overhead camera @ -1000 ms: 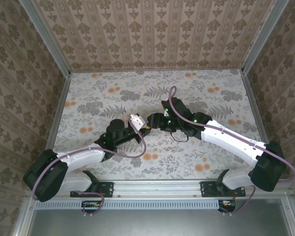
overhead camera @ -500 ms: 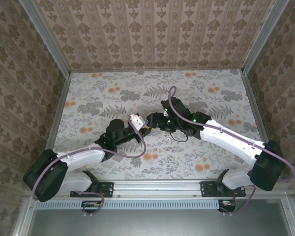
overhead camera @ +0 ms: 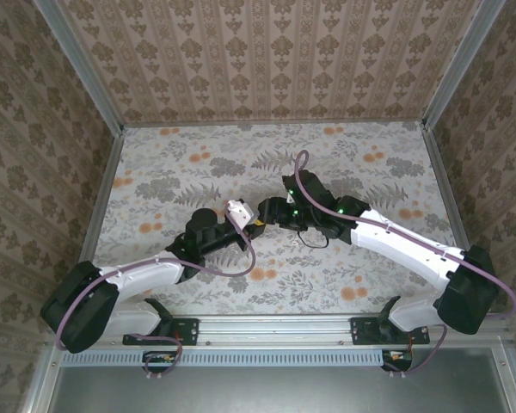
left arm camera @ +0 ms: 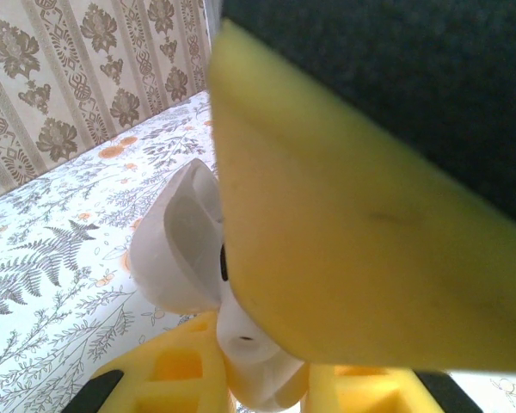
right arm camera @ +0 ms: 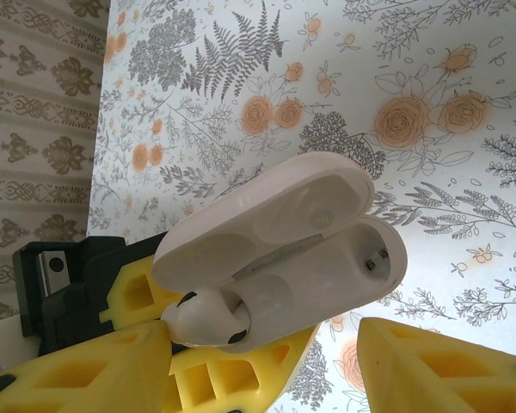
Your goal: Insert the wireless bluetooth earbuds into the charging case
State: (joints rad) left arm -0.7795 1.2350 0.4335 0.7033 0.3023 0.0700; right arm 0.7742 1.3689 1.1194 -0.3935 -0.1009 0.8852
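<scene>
Overhead: bright, even light, with soft shadows under the arms on either side of the glossy white hinged plastic case [overhead camera: 237,209]. Left wrist: the large yellow foam pad [left arm camera: 353,258] over the case is heavily blurred, and a washed-out strip shows lower right of the case. Right wrist: case sharp, mild sheen on its lid.

The top external camera looks steeply down from above and behind, far from the charging case [overhead camera: 237,209] at the middle of the table [overhead camera: 361,163]. Both wrist cameras crowd that case — the left behind its lid, the right facing its open wells — sharing it and the table beside it.
</scene>
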